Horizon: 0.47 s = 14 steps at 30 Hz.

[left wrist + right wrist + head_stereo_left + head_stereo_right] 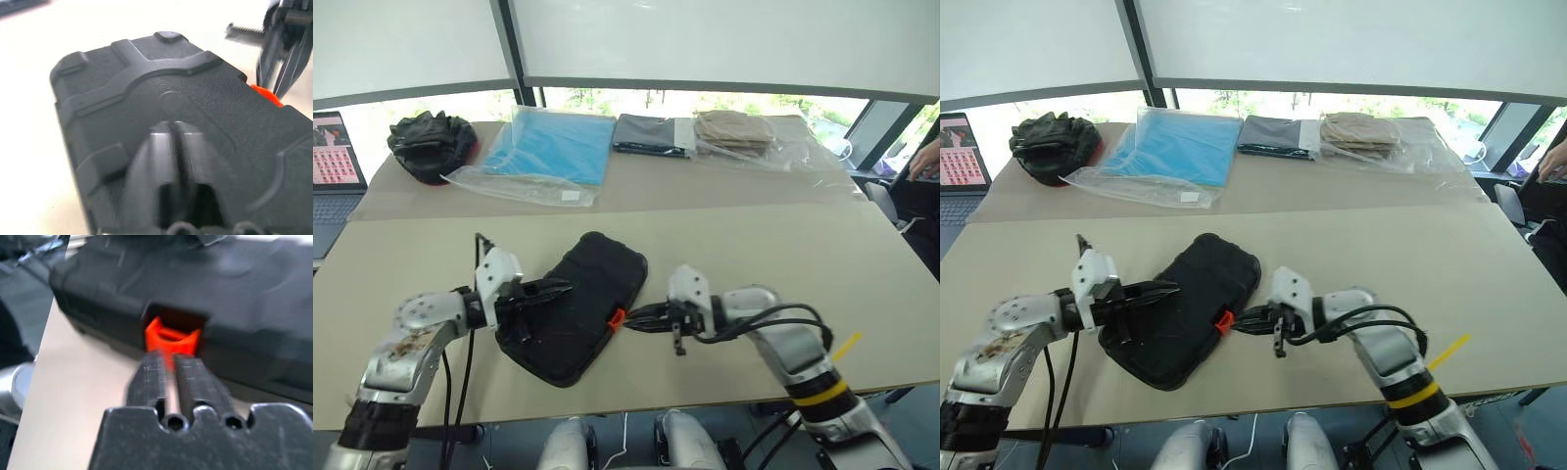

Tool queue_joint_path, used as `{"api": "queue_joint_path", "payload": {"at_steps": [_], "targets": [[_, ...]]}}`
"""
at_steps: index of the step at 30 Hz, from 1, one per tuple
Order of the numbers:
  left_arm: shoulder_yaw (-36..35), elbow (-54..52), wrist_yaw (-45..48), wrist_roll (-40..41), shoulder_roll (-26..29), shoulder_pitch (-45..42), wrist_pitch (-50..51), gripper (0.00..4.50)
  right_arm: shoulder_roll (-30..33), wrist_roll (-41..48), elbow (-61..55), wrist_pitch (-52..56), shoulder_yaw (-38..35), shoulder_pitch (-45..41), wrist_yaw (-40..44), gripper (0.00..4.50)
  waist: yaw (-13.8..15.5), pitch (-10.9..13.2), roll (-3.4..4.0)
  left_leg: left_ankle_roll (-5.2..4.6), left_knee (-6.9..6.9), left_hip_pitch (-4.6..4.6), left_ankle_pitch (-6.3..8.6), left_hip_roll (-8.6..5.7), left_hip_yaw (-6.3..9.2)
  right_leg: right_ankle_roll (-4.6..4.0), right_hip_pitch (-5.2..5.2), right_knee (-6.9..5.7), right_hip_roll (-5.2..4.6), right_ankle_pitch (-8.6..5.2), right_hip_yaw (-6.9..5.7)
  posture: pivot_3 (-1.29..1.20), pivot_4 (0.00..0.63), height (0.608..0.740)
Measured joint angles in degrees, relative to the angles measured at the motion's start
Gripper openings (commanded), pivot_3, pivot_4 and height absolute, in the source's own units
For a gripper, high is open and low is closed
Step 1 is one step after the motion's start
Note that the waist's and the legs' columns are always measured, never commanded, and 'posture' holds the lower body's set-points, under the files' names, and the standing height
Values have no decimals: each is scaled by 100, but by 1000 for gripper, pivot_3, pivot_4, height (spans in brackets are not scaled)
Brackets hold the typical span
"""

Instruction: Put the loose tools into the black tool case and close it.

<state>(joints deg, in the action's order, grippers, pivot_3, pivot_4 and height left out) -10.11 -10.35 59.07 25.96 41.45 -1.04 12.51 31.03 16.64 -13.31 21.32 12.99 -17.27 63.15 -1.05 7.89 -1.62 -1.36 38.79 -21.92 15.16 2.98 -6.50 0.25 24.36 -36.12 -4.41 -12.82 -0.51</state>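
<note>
A: Nearest us, the black tool case (pixel 573 305) lies shut and askew on the near table (pixel 764 245), between our two arms. Our left gripper (pixel 548 290) hangs over its left edge, fingers nearly together, a thin slit between them and nothing in them.

B: And our right gripper (pixel 641 318) points at the orange latch (pixel 618 317) on the opposite edge. The fingers (pixel 186 374) stand a narrow gap apart, tips just at the latch; whether they touch it we cannot tell. Empty as well.

A: How will the case handle, do we think?

B: We judge it stiff, a ribbed hard shell, smooth enough to slide on the tabletop and weighty if tools sit inside. We would steady the lid with the left and work only the latch with the right; the latch is small plastic, so gently.

A: Farther back?

B: On the far table, a black fabric bundle (pixel 431 144), a blue packet (pixel 553 145), a dark folded cloth (pixel 651 134) and a tan one (pixel 734 129). A laptop (pixel 335 152) at the far left.
</note>
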Motion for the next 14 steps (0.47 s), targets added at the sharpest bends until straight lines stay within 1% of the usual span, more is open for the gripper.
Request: {"api": "queue_joint_path", "payload": {"at_steps": [2,3,4,5,7,8,9,11,14], "targets": [[-471,112,50,103,116,447,-161,2549,273,55,-32,-84,-350,297,32,2477,-2,0,0,-3,-7,-5,8,0,-3,1,4,9,0,-2,1,0,150,740],[-739,143,66,142,120,731,-306,2930,385,49,30,-300,-506,424,52,2852,16,1,0,-4,-6,-7,8,0,-1,3,4,7,-3,-5,-6,0,150,740],[-903,153,62,148,121,825,-398,3211,417,48,45,-444,-586,477,60,3087,22,1,0,-4,-6,-6,8,0,-2,3,4,11,-3,-6,-6,0,150,740],[-1039,200,46,107,156,965,-479,3578,432,47,86,-654,-658,510,96,3450,21,1,1,-4,-6,-6,9,-1,-2,3,3,10,-3,-8,-4,0,150,740],[-1389,500,-18,-135,178,1496,-802,4314,428,170,420,-1528,-999,644,363,4213,9,2,2,-6,-7,-6,11,-1,-5,7,2,18,-2,-13,-3,0,150,740],[-1433,613,-25,-202,165,1707,-891,4500,427,231,590,-1788,-1121,676,467,4491,8,4,-1,-9,-6,-8,13,-2,-7,10,2,19,-2,-15,-3,0,150,740],[-1510,807,-56,-347,87,2002,-1082,4500,482,279,890,-2114,-1257,682,649,4491,18,10,-7,-10,-5,-11,14,-3,-8,12,2,21,-5,-15,-3,0,150,740],[-1627,1007,-142,-477,-39,2251,-1335,4500,586,281,1367,-2481,-1449,657,807,4491,52,23,-30,-11,2,-17,14,-3,-6,12,3,24,-9,-14,-10,0,150,740],[-1712,1015,-306,-568,-165,2352,-1687,4500,590,266,1824,-2927,-1564,484,916,4491,131,25,-34,-10,6,-18,13,-3,-4,-19,3,24,-19,-27,-13,0,150,740]]}}
